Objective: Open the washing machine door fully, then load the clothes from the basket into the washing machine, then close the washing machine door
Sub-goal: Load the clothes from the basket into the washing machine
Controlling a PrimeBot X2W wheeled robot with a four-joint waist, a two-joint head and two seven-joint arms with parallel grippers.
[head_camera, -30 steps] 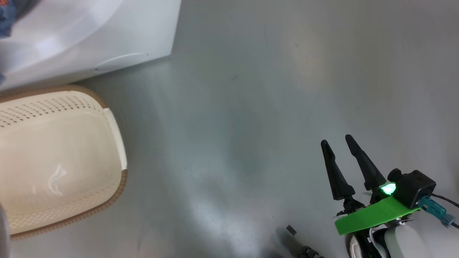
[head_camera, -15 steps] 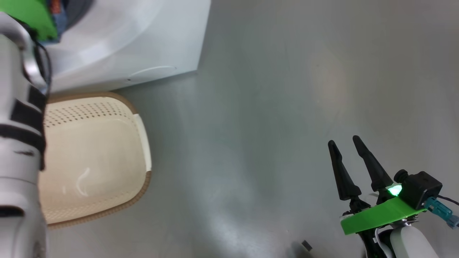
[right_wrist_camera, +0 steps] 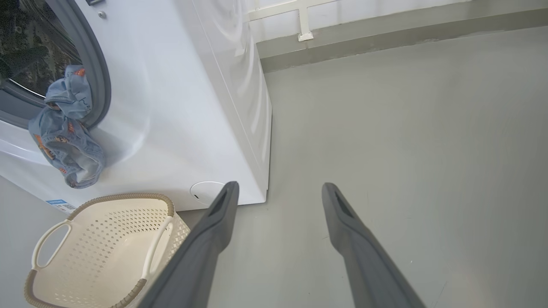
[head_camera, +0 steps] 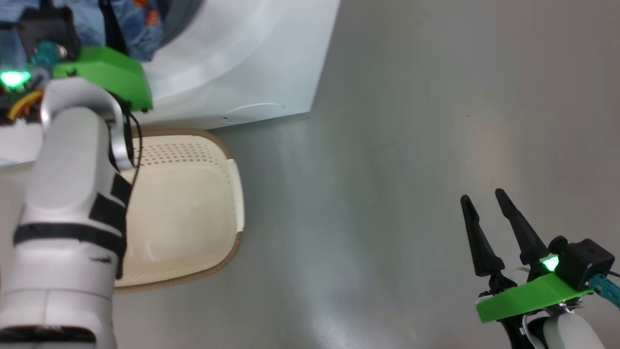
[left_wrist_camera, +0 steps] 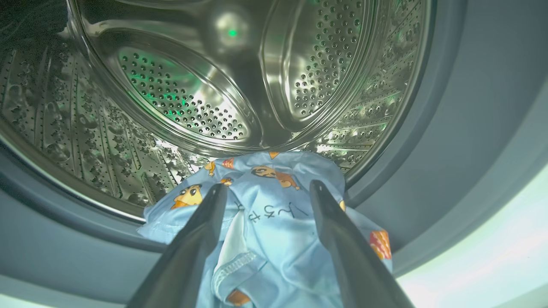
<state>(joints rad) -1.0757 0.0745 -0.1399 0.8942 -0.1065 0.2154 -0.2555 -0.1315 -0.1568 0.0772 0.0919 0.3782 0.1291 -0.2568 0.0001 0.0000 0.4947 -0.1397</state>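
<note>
The left gripper (left_wrist_camera: 269,187) is held at the mouth of the drum (left_wrist_camera: 192,107) with its fingers apart. The clothes (left_wrist_camera: 265,222) lie between and beneath the fingers, but no clamping of the fabric can be made out, so the bundle is judged to be released. It is draped over the lower lip of the gasket (left_wrist_camera: 428,149). Its upper part rests just inside the drum, while in the right wrist view much of it is seen hanging down the front of the washer (right_wrist_camera: 192,107), outside the opening.

The right gripper (head_camera: 482,195) is held over the floor (head_camera: 411,145), well apart from the washer. Its fingers are spread and nothing is between them.

The basket (head_camera: 193,145) stands on the floor, just before the washer's lower front edge, and nothing is seen in it.

The door is judged to be open already, since the drum mouth is reached freely. The basket has been emptied, so the carrying part of the loading can be taken as done. The loading itself is judged only half made, because the clothes straddle the lip rather than lying in the drum. What is left is for the hanging fabric to be pushed fully past the gasket, the left arm to be drawn clear, and the door to be swung shut. If the door were closed now, the fabric would probably be trapped against the gasket.
</note>
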